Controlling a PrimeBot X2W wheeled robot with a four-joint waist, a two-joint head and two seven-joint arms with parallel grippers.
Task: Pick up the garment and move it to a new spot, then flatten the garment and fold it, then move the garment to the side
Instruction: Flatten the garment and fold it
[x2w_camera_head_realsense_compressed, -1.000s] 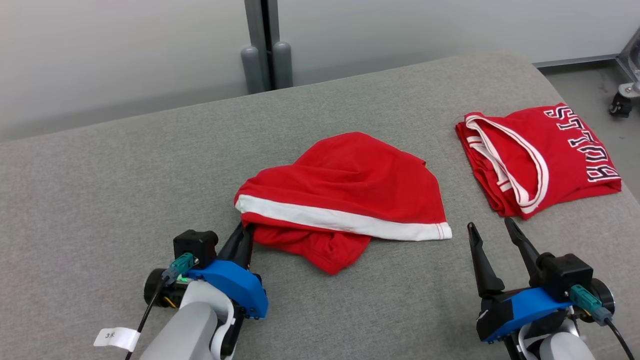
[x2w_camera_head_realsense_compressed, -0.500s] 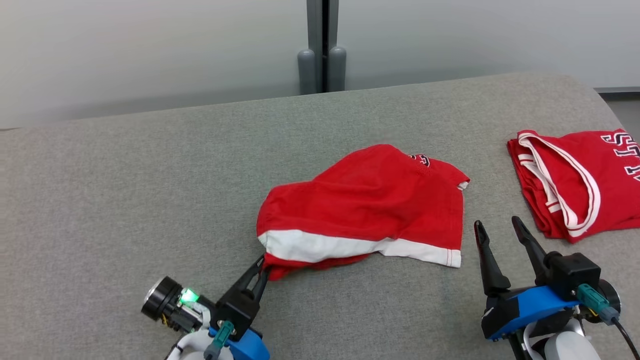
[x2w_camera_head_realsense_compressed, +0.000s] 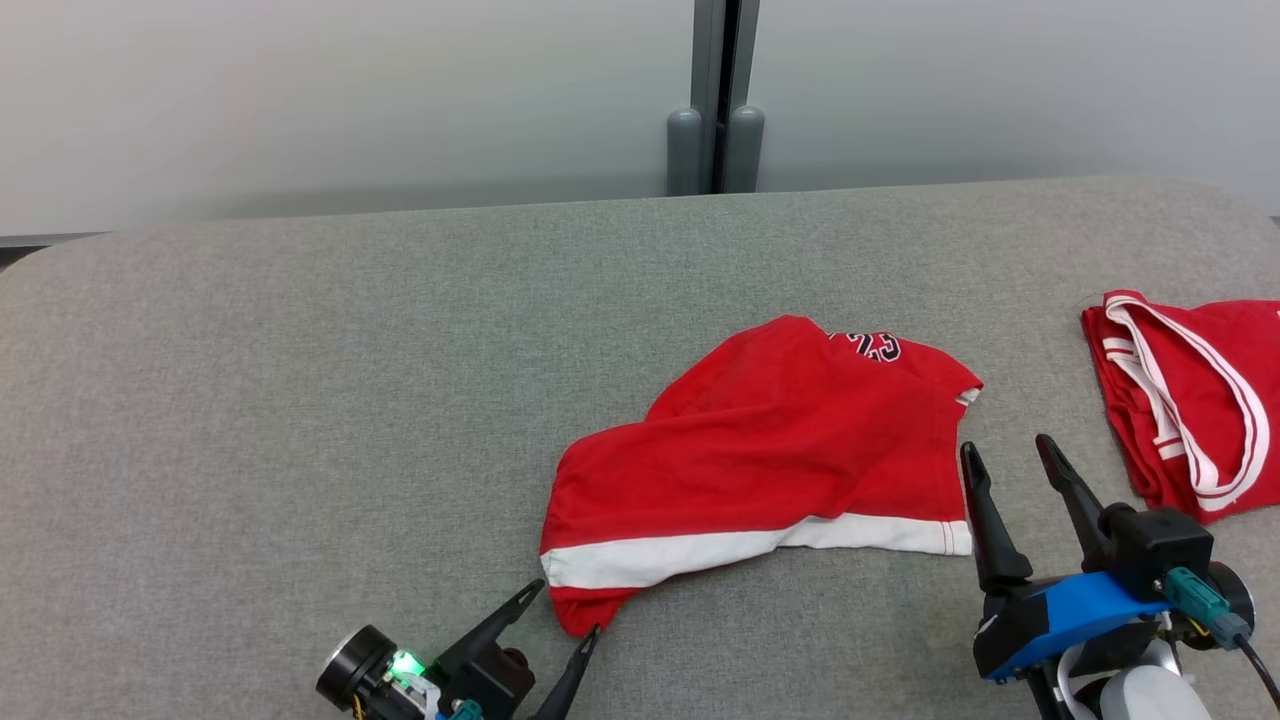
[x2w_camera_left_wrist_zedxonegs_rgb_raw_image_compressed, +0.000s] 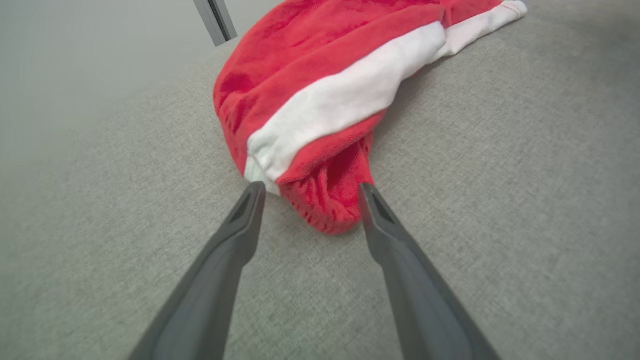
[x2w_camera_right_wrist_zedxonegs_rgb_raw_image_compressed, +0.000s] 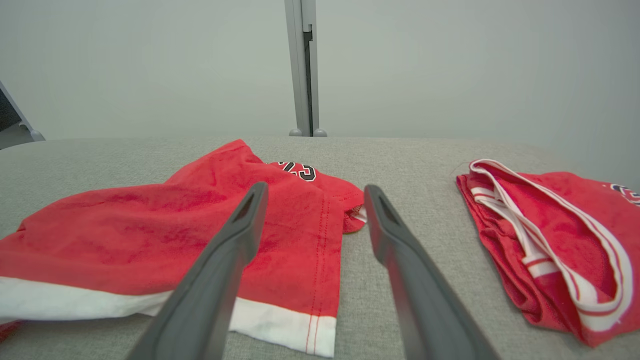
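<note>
The garment (x2w_camera_head_realsense_compressed: 770, 460), red shorts with a white band and a black number, lies spread on the grey cushioned surface (x2w_camera_head_realsense_compressed: 300, 400). My left gripper (x2w_camera_head_realsense_compressed: 565, 610) stands open at its near left corner; in the left wrist view the red corner (x2w_camera_left_wrist_zedxonegs_rgb_raw_image_compressed: 330, 200) lies between the fingertips (x2w_camera_left_wrist_zedxonegs_rgb_raw_image_compressed: 252, 195), not pinched. My right gripper (x2w_camera_head_realsense_compressed: 1008, 452) is open just right of the garment's right edge, above the surface. In the right wrist view the garment (x2w_camera_right_wrist_zedxonegs_rgb_raw_image_compressed: 175, 220) lies under and left of the fingers (x2w_camera_right_wrist_zedxonegs_rgb_raw_image_compressed: 235, 240).
A second red garment (x2w_camera_head_realsense_compressed: 1190, 400) with white trim lies folded at the right edge, also in the right wrist view (x2w_camera_right_wrist_zedxonegs_rgb_raw_image_compressed: 550, 235). A grey post (x2w_camera_head_realsense_compressed: 715, 100) stands behind the surface against a pale wall.
My left gripper, shut on the garment's corner before, has opened and let it go. The garment was dragged toward me and spread flatter. The head camera turned left. The right gripper stayed open.
</note>
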